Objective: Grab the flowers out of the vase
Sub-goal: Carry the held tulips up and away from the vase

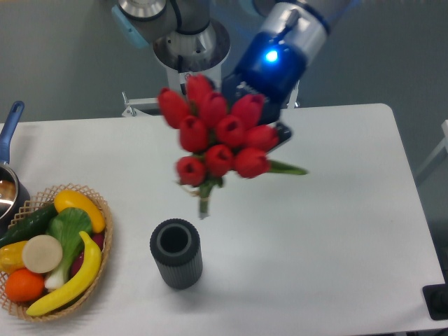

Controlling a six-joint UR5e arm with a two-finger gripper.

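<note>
Up near the top centre, my gripper (260, 133) is closed on the flowers (218, 138), though the red buds hide most of my fingers; only a dark fingertip shows at the right edge of the bunch. My wrist is dark blue with a bright blue light glowing on it, and it angles down from the upper right. I hold the flowers in the air, clear above the worktop (336, 210). The bunch is slightly blurred. About ten red tulip buds crowd together, a green leaf juts out to the right, and the thin bound stems hang down to the lower left, ending in the air.

Below and a little to the left of the stem ends, apart from them, the vase (176, 253) stands upright on the white worktop, dark grey and ribbed, with its round mouth open.

At the left edge sits a wicker basket (101, 259) of colourful fruit and vegetables. Behind it, a blue-handled pot (10, 133) is partly cut off by the frame.
</note>
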